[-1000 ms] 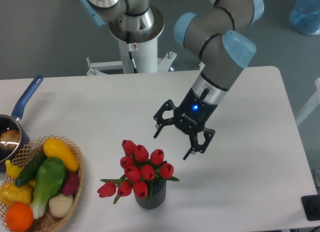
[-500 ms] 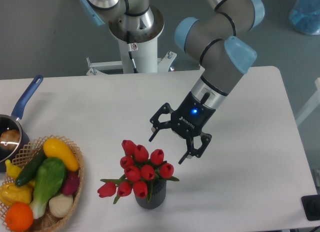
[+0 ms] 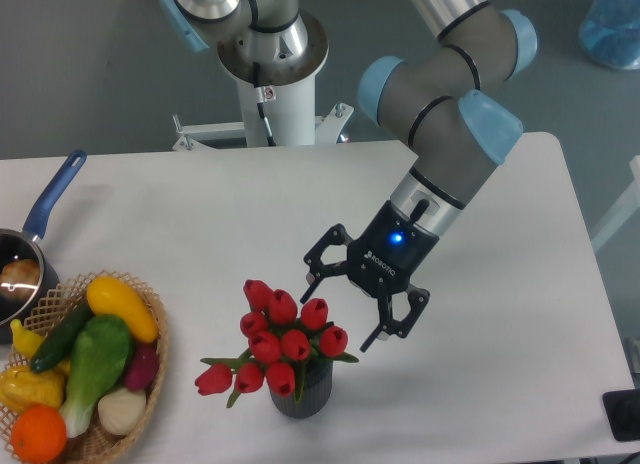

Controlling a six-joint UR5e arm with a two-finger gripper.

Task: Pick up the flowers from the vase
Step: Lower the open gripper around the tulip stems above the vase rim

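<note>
End effector (image 3: 342, 309): black two-finger unit with a lit blue dot on its body, hanging over the worktop (image 3: 500, 284) at the end of the grey arm with light blue caps.
End effector state: fingers spread wide apart, nothing between them; one fingertip (image 3: 309, 277) points down-left, the other (image 3: 368, 343) ends lower and to the right.
End effector tilt: angled down and to the left in the picture, toward the bunch.
Flowers (image 3: 285, 334): red tulip buds with green stems and leaves, just below and left of the end effector; the nearest buds lie close beside the open fingers, contact cannot be told from this view.
Flowers, seating: standing in the vase, spreading wider than its mouth; one bud droops out low on the far side from the end effector.
Vase (image 3: 301, 393): dark ribbed cylinder, upright on the worktop, directly below the bunch, lower than the end effector and slightly left of it.
Wicker basket (image 3: 150, 369): well off to the left of the end effector, at the worktop's near-left corner, filled with yellow, green and orange vegetables.
Saucepan (image 3: 40, 224): metal, blue handle, farther left than the basket, partly cut off by the picture edge.
Arm base: white column behind the worktop, up and left of the end effector.
</note>
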